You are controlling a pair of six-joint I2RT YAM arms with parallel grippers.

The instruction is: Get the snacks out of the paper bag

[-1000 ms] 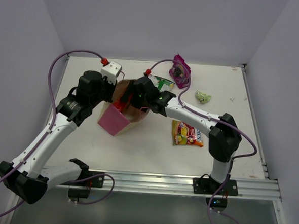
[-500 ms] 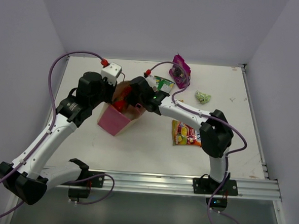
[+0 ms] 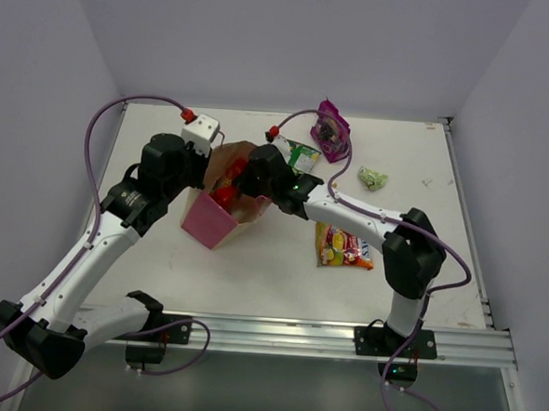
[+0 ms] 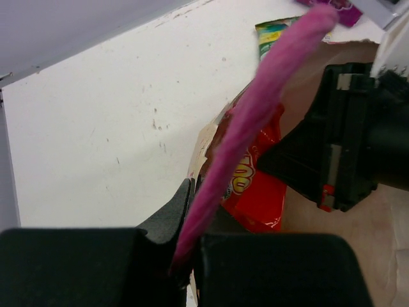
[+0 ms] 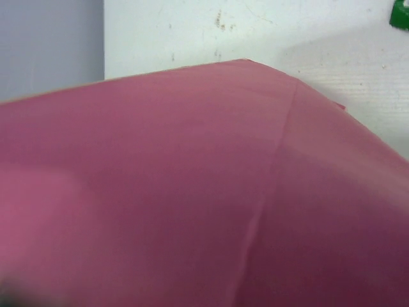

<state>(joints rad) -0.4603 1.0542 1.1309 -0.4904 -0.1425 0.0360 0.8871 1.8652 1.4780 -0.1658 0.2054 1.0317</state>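
The paper bag (image 3: 208,222), beige with pink sides, stands tilted at the table's middle left. My left gripper (image 3: 205,164) is shut on its pink cord handle (image 4: 255,115) at the rim. My right gripper (image 3: 243,180) reaches into the bag's mouth, next to a red packet (image 4: 259,195). Its wrist view shows only the bag's pink side (image 5: 192,192), so its fingers are hidden and I cannot tell if they hold anything. On the table lie a green packet (image 3: 301,154), a magenta packet (image 3: 330,130), a pale green wrapped piece (image 3: 372,179) and a yellow-red candy bag (image 3: 342,245).
White walls close the table in at the back and both sides. A metal rail (image 3: 294,335) runs along the near edge by the arm bases. Purple cables (image 3: 97,134) loop above the left arm.
My right gripper has stayed at the bag's mouth and gone from open to shut. The left gripper has kept its hold on the handle, and the bag has shifted slightly.
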